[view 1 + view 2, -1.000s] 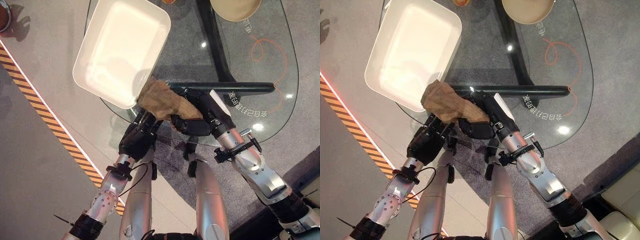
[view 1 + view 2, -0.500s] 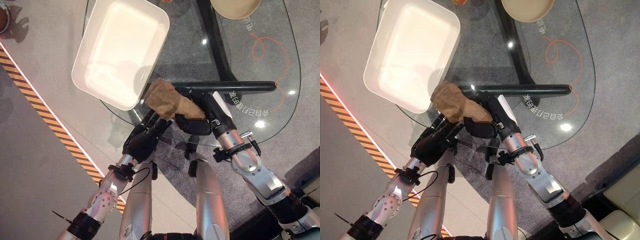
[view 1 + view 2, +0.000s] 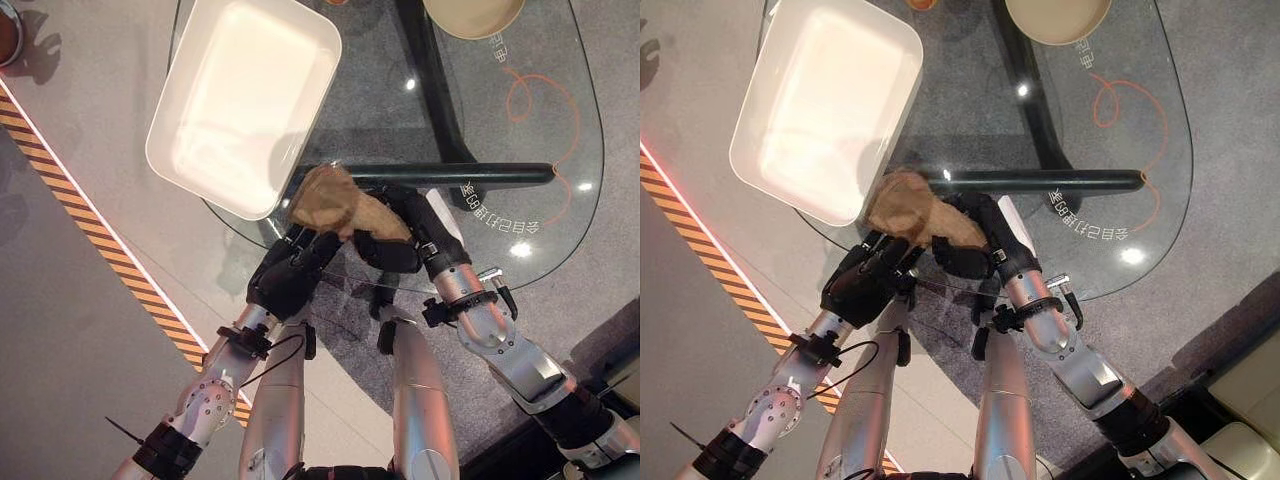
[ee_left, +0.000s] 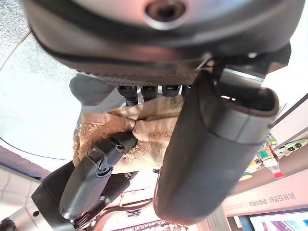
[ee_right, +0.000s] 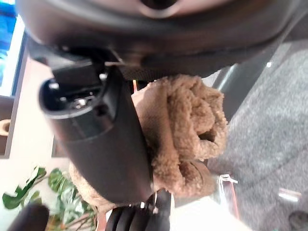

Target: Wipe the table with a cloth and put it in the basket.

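Glass table (image 3: 560, 120): cloth (image 3: 330, 198) now bunched between left hand (image 3: 290, 275) and right hand (image 3: 395, 245).

Two silver-grey metal arms with black joint collars, perforated left forearm plate, black clamp ring and screws at each wrist, dark matte left hand (image 3: 285, 282) and right hand (image 3: 395, 245) with segmented black fingers, broad rounded black thumb housings
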### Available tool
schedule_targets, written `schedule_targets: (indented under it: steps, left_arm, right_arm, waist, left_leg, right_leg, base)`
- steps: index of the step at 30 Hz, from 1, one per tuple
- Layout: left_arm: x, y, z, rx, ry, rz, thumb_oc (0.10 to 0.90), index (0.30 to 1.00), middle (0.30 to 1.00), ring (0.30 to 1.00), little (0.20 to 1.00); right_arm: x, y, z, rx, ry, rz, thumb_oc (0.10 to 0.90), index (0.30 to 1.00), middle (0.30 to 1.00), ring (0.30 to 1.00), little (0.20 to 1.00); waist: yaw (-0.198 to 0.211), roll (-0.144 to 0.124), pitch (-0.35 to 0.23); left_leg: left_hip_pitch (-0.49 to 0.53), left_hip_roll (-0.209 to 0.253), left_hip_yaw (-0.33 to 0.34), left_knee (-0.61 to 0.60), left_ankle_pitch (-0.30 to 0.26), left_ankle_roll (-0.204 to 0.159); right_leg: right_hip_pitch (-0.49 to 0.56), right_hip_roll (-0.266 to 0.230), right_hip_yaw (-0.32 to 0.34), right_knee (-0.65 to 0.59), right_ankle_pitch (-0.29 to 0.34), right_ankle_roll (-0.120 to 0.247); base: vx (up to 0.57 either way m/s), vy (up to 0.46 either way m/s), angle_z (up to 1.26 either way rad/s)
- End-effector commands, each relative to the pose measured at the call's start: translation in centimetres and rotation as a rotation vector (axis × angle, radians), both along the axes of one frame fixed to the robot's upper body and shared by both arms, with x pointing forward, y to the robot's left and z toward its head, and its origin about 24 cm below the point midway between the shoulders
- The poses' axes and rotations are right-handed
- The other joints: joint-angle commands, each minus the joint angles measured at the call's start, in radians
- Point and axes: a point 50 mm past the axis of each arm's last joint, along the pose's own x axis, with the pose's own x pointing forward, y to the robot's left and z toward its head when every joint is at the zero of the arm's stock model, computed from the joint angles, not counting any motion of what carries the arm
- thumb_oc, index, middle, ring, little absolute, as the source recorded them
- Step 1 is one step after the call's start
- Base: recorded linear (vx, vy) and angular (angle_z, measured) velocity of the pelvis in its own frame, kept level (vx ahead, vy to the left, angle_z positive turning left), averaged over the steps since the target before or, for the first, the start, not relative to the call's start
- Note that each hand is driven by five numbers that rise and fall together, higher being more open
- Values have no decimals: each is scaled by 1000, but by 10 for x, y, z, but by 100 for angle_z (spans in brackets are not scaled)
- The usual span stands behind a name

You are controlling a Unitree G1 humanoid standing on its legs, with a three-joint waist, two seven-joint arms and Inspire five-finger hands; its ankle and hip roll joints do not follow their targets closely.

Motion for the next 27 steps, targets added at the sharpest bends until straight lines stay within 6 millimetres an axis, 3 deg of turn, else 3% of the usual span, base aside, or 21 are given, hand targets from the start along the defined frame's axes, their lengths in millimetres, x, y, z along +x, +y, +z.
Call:
schedule_targets:
  steps: [1, 9, 14, 27]
  left_arm:
    - [-18, -12, 32, -136, -194, -91, 800, 900, 900, 900, 900]
    - [-18, -13, 39, -298, -229, -104, 800, 900, 900, 900, 900]
    - [-16, -16, 42, -258, -242, -107, 800, 900, 900, 900, 900]
    - [-14, -22, 45, -219, -228, -112, 800, 900, 900, 900, 900]
  right_arm:
    - [-22, 16, 47, 70, -255, 146, 100, 300, 300, 300, 200]
    - [-25, 36, 37, -17, -187, 286, 100, 300, 300, 300, 200]
    - [-27, 46, 36, -105, -169, 368, 100, 300, 300, 300, 200]
    - [-33, 63, 39, -118, -160, 482, 100, 300, 300, 300, 200]
  waist:
    - [-7, 14, -27]
    - [-4, 11, -27]
    - [2, 10, -27]
    - [12, 11, -27]
  left_leg:
    - [30, -35, 119, 124, -184, 31]
    - [27, -39, 114, 116, -178, 29]
    - [23, -42, 108, 109, -170, 26]
    - [11, -51, 92, 117, -170, 25]
  right_leg:
    - [30, 72, -32, -168, 125, 26]
    - [27, 74, -34, -175, 126, 22]
    - [28, 74, -39, -180, 126, 20]
    - [20, 73, -40, -178, 124, 18]
  base:
    - [0, 0, 0]
    - [0, 0, 0]
    - [0, 0, 0]
    - [1, 0, 0]
